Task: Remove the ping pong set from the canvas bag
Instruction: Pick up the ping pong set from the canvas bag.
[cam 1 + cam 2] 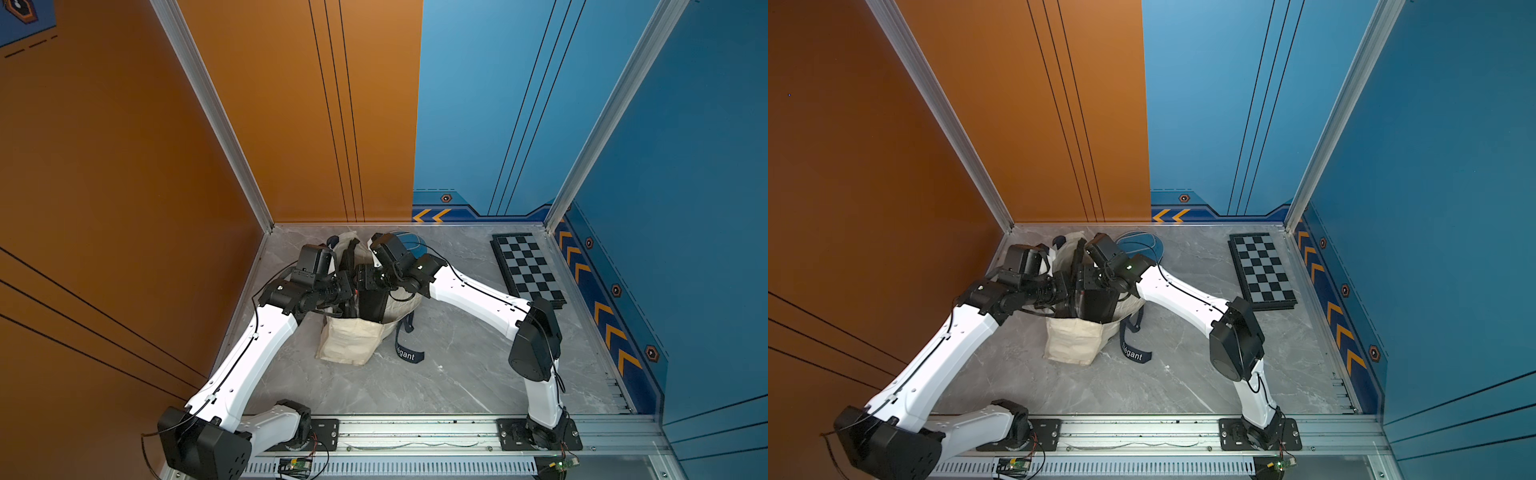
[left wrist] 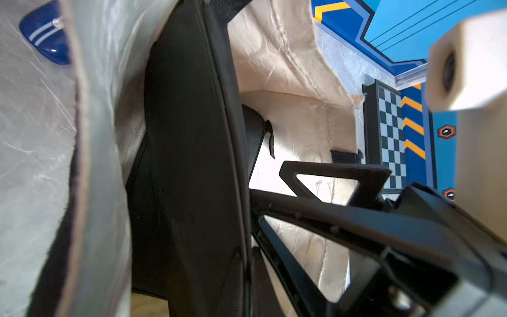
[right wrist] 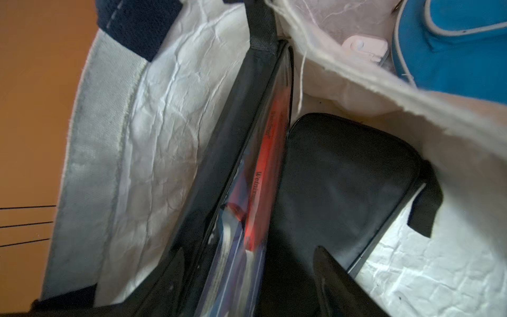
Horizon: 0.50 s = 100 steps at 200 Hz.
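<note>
The cream canvas bag [image 1: 351, 340] stands open at the middle of the table, and both grippers reach into its mouth. The ping pong set [image 3: 263, 164], a flat black case with a clear window showing a red paddle, stands on edge inside the bag [image 3: 164, 109], next to a second black case [image 3: 343, 175]. My right gripper [image 3: 252, 277] is open, one finger on each side of the windowed case. My left gripper [image 1: 352, 291] is shut at the bag's mouth, against the black case's edge [image 2: 192, 164]. Its fingertips are hidden, and I cannot tell what they pinch.
A blue paddle case [image 1: 411, 243] lies behind the bag near the back wall. A folded chessboard [image 1: 528, 268] lies at the back right. One navy strap [image 1: 409, 353] with white lettering trails on the table to the right of the bag.
</note>
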Tool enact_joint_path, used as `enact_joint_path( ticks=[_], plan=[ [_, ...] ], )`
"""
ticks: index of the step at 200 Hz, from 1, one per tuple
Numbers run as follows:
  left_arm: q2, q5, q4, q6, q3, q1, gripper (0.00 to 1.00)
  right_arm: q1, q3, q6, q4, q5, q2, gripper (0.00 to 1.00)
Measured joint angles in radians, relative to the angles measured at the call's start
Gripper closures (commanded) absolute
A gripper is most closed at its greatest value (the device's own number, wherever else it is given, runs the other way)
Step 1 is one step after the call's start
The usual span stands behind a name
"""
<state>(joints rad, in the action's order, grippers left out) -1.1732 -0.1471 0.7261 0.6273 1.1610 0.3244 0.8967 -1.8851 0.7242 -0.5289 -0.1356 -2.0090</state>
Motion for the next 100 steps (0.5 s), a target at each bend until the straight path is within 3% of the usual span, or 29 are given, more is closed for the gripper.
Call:
enact_joint_path(
  ticks=[100],
  plan=[
    [0.032,0.047,-0.004,-0.08,-0.025,0.029,1.0,-0.007,-0.067,0.029,-0.066,-0.031,-0.03,0.25]
  ],
)
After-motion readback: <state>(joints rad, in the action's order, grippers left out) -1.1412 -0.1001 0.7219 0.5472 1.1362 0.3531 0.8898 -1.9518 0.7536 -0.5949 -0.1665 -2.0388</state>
